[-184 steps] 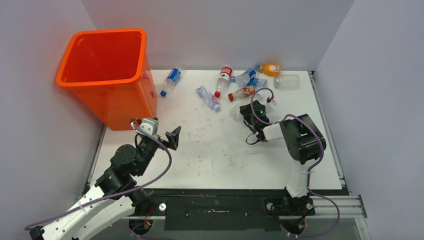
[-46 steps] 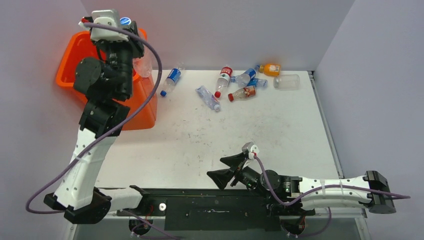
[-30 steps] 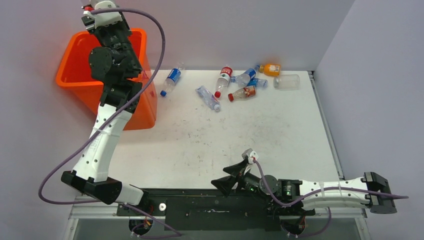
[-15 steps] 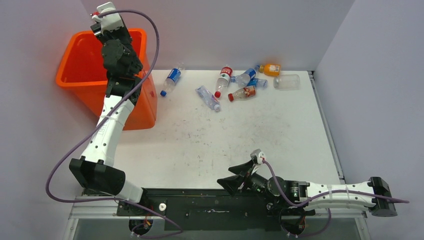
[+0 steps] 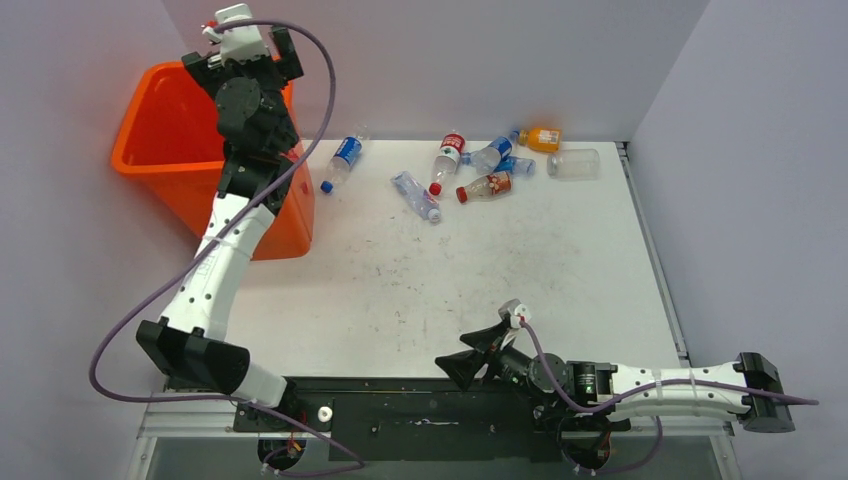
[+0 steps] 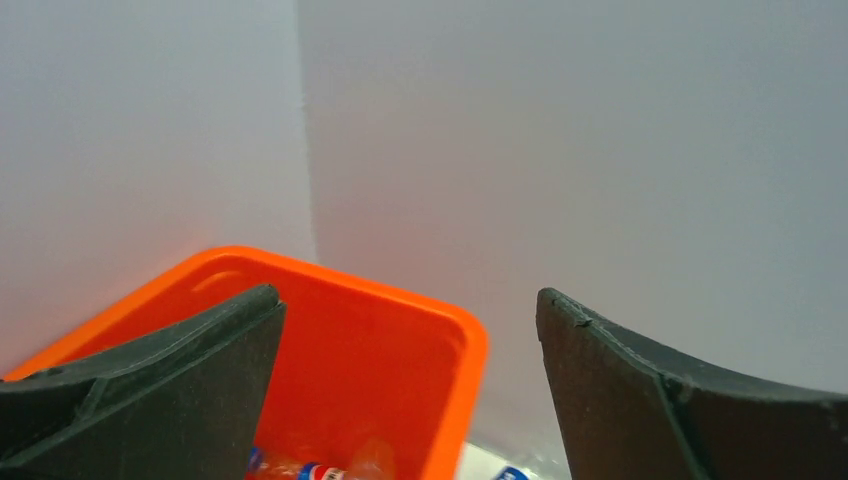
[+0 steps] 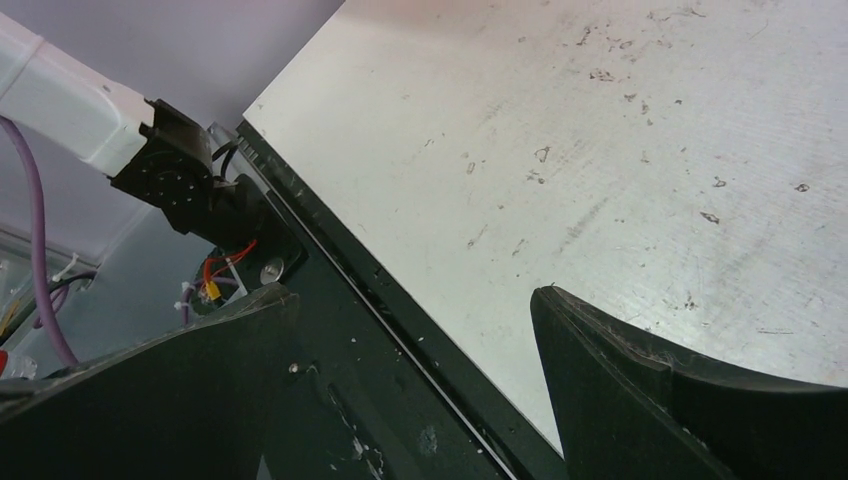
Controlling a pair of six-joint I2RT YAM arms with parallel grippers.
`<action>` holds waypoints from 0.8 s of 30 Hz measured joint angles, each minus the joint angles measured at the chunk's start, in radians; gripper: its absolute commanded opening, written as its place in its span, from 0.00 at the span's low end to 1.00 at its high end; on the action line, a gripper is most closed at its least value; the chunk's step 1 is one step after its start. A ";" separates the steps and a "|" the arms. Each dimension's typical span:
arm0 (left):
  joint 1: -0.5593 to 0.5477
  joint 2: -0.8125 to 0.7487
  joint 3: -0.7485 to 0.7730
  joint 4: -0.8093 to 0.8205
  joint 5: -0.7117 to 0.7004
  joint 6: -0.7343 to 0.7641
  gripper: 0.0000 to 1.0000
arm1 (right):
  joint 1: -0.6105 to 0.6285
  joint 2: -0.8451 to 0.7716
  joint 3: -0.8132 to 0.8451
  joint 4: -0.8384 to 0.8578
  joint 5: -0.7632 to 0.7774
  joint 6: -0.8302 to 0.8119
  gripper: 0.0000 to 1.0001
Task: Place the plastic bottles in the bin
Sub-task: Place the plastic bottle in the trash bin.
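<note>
The orange bin point(image 5: 160, 120) stands at the far left corner. My left gripper point(image 5: 243, 60) hangs high over its far right rim, open and holding nothing. The left wrist view looks down between the open left gripper point(image 6: 405, 294) into the bin point(image 6: 455, 345), where a blue-labelled bottle point(image 6: 305, 470) lies at the bottom. Several plastic bottles lie on the far side of the table: a blue-labelled one point(image 5: 345, 158), a clear one point(image 5: 416, 196), a red-labelled one point(image 5: 446, 160), an orange one point(image 5: 541, 138). My right gripper point(image 5: 462, 352) is open and empty, low over the table's near edge point(image 7: 412, 291).
Grey walls close in the left, back and right sides. A black rail point(image 5: 420, 410) runs along the near edge, and the left arm's base point(image 7: 180, 180) shows in the right wrist view. The left arm's purple cable point(image 5: 320, 90) loops beside the bin.
My left gripper has gone from shut to open above the bin, and the bottle it carried is no longer between its fingers. The right arm has moved back to the table's near edge.
</note>
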 measured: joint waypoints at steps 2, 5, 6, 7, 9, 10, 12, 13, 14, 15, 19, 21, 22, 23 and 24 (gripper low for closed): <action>-0.076 -0.028 0.005 -0.013 0.015 0.024 0.96 | 0.000 0.002 0.001 0.000 0.012 -0.002 0.90; -0.208 -0.103 0.004 -0.079 0.082 0.050 0.96 | 0.000 0.020 0.016 -0.010 0.040 -0.008 0.90; -0.251 -0.137 0.000 -0.113 0.118 0.053 0.96 | 0.000 0.029 0.031 -0.021 0.058 -0.016 0.90; -0.296 -0.177 -0.006 -0.152 0.165 0.056 0.97 | 0.000 0.033 0.043 -0.028 0.072 -0.022 0.90; -0.368 -0.269 -0.039 -0.230 0.263 0.051 0.96 | 0.000 0.051 0.091 -0.063 0.127 -0.041 0.90; -0.394 -0.319 -0.067 -0.266 0.310 0.043 0.96 | 0.000 0.057 0.117 -0.079 0.161 -0.053 0.90; -0.423 -0.417 -0.153 -0.325 0.399 0.019 0.97 | -0.006 0.078 0.184 -0.108 0.237 -0.084 0.90; -0.427 -0.464 -0.212 -0.350 0.440 0.003 0.97 | -0.013 0.091 0.216 -0.119 0.266 -0.098 0.90; -0.428 -0.511 -0.276 -0.370 0.481 -0.015 0.97 | -0.028 0.116 0.260 -0.135 0.294 -0.114 0.90; -0.428 -0.555 -0.348 -0.379 0.521 -0.030 0.97 | -0.063 0.149 0.318 -0.153 0.319 -0.131 0.90; -0.429 -0.661 -0.672 -0.413 0.686 -0.093 0.97 | -0.338 0.280 0.486 -0.170 0.261 -0.151 0.90; -0.433 -0.683 -0.826 -0.422 0.749 -0.128 0.97 | -0.540 0.361 0.533 -0.171 0.169 -0.132 0.90; -0.433 -0.685 -0.893 -0.425 0.771 -0.146 0.98 | -0.623 0.401 0.546 -0.172 0.129 -0.118 0.90; -0.433 -0.687 -0.951 -0.428 0.789 -0.160 0.98 | -0.689 0.440 0.554 -0.175 0.096 -0.101 0.90; -0.433 -0.695 -1.002 -0.431 0.802 -0.174 0.97 | -0.753 0.481 0.558 -0.177 0.057 -0.081 0.90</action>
